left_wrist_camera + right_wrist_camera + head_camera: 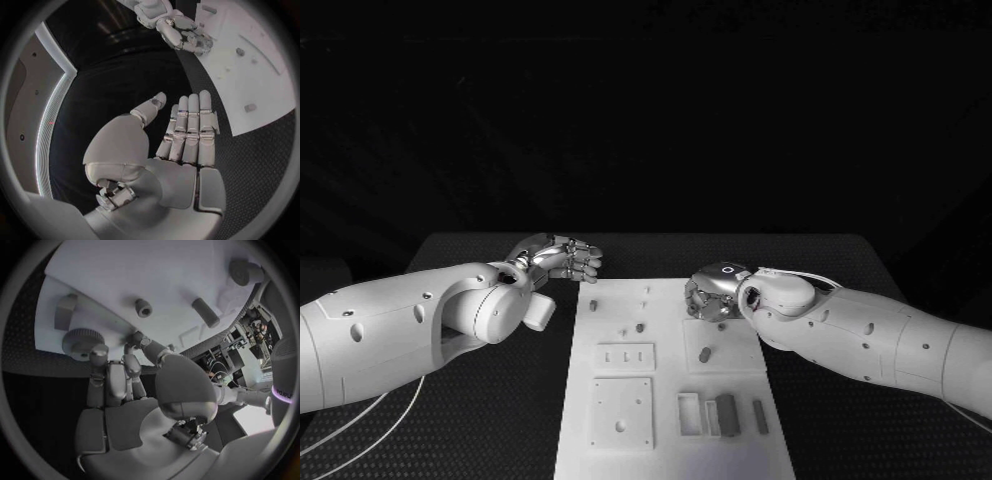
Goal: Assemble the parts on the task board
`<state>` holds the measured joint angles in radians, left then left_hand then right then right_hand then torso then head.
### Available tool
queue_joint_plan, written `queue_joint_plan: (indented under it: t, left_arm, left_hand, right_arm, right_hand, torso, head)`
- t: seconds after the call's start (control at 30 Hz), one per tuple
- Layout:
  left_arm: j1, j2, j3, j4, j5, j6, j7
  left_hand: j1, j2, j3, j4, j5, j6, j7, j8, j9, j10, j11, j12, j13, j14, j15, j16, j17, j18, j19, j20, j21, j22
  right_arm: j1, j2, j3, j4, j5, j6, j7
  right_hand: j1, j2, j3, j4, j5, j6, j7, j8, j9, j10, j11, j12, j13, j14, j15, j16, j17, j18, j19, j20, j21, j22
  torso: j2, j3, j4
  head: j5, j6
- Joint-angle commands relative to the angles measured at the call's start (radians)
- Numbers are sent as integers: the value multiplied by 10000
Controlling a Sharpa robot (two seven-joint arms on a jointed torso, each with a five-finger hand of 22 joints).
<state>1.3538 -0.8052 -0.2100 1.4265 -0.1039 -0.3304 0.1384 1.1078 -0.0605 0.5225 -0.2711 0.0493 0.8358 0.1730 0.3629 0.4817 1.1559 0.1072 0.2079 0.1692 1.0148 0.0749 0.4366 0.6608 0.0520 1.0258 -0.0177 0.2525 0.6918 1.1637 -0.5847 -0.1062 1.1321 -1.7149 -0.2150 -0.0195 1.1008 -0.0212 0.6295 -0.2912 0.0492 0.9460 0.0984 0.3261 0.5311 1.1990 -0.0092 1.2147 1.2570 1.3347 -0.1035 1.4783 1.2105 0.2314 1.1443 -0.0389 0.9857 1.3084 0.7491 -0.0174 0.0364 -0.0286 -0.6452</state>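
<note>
The white task board [672,440] lies in the middle of the table. My right hand [715,295] is curled over the board's far right part. Its fingertips [98,352] touch a round knurled grey part [80,342]; the thumb lies beside them, and I cannot tell whether the part is gripped. Close by on the board [150,270] are a small peg [144,307] and a short cylinder [205,312]. My left hand [557,258] hovers off the board's far left corner. Its fingers [190,125] are straight, side by side, and hold nothing.
Small pegs [640,326] and an oblong part [707,353] sit on the board's far left part. Two raised white plates [622,410] take up its near left, and upright grey pieces [726,412] stand at its near right. Bare black table [473,420] flanks the board.
</note>
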Motion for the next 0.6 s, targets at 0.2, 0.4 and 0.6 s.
queue_joint_plan:
  t: [0.2, 0.4, 0.6]
  left_arm:
    - [17, 13, 11, 21, -52, 42, 53]
    - [17, 30, 12, 7, -52, 46, 54]
    - [17, 95, 12, -41, -52, 42, 46]
  left_hand:
    - [-53, -30, 31, -51, 21, 25, 49, -36, -14, -5, 54, -58, 16, 73, 30, -49, 18, 87, 17, -41, 42, 17]
    - [-52, -32, 31, -54, 21, 27, 49, -38, -14, -3, 54, -62, 19, 75, 30, -55, 26, 87, 17, -41, 42, 21]
    - [-50, -36, 31, -59, 21, 28, 48, -40, -15, 0, 54, -67, 22, 78, 30, -61, 34, 86, 17, -41, 42, 26]
  right_arm:
    - [-6, 54, 4, 200, -155, -1106, -704]
    - [66, 414, 14, 118, -435, -1652, -1023]
    - [128, 907, 29, -248, -659, -1955, -1083]
  right_hand:
    - [49, -125, 94, 6, 14, 904, -28, 78, 133, 138, -38, 73, 21, 44, -76, 61, 23, 304, -39, -53, 68, 197]
    - [62, -125, 114, 7, 15, 920, -37, 79, 137, 141, -48, 46, -3, 57, -86, 64, 11, 304, -22, -63, 79, 193]
    - [65, -137, 123, 7, 14, 928, -40, 77, 138, 124, -52, 7, -37, 58, -91, 63, -10, 304, -12, -68, 85, 191]
  torso:
    - [-5, -4, 3]
    - [-1, -1, 0]
    - [12, 4, 17]
  head:
    - [9, 66]
    - [22, 135]
    - [16, 170]
